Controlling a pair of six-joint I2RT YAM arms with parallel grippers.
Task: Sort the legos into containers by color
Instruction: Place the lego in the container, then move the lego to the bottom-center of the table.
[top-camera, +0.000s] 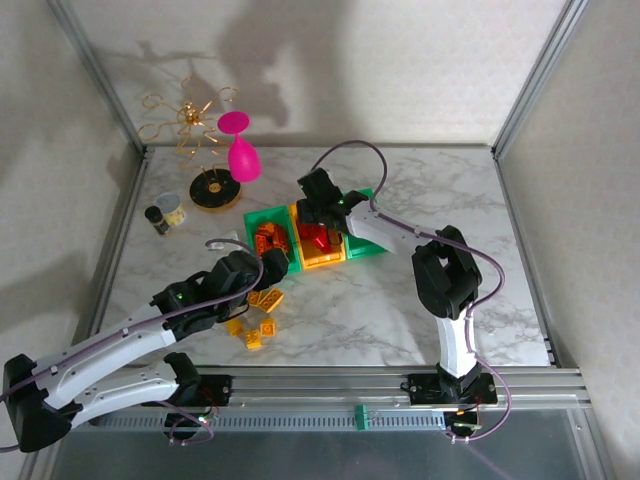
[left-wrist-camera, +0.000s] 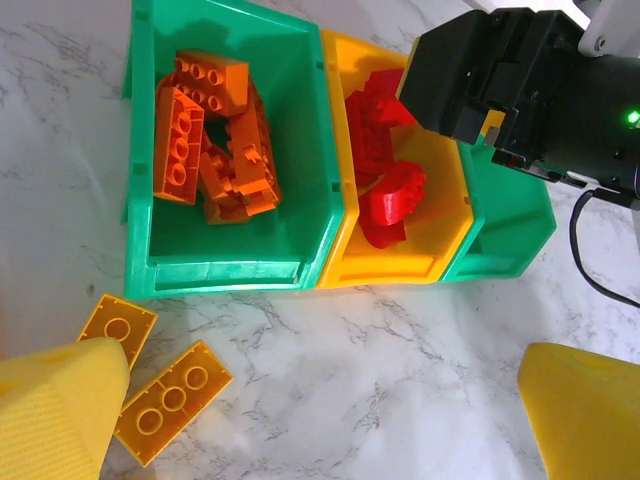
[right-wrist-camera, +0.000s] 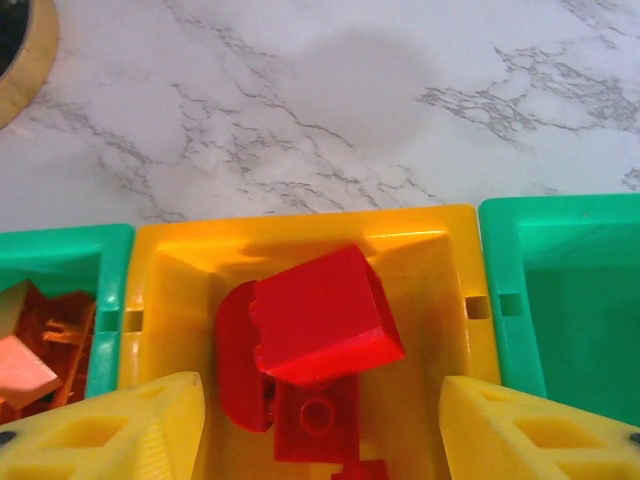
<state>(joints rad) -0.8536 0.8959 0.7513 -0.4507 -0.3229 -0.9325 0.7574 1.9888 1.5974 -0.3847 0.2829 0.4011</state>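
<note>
Three bins, both my grippers spread

My right gripper (right-wrist-camera: 320, 415) hangs over the yellow-orange bin (right-wrist-camera: 450, 230), its fingers apart and touching nothing. Red legos (right-wrist-camera: 315, 325) lie in that bin below it. The left green bin (left-wrist-camera: 140, 230) holds orange legos (left-wrist-camera: 205, 150), and the right green bin (left-wrist-camera: 515, 240) touches the yellow-orange one's other side. My left gripper (left-wrist-camera: 320, 400) stands wide open above the marble table (left-wrist-camera: 380, 340), near loose yellow legos (left-wrist-camera: 172, 400).
</note>
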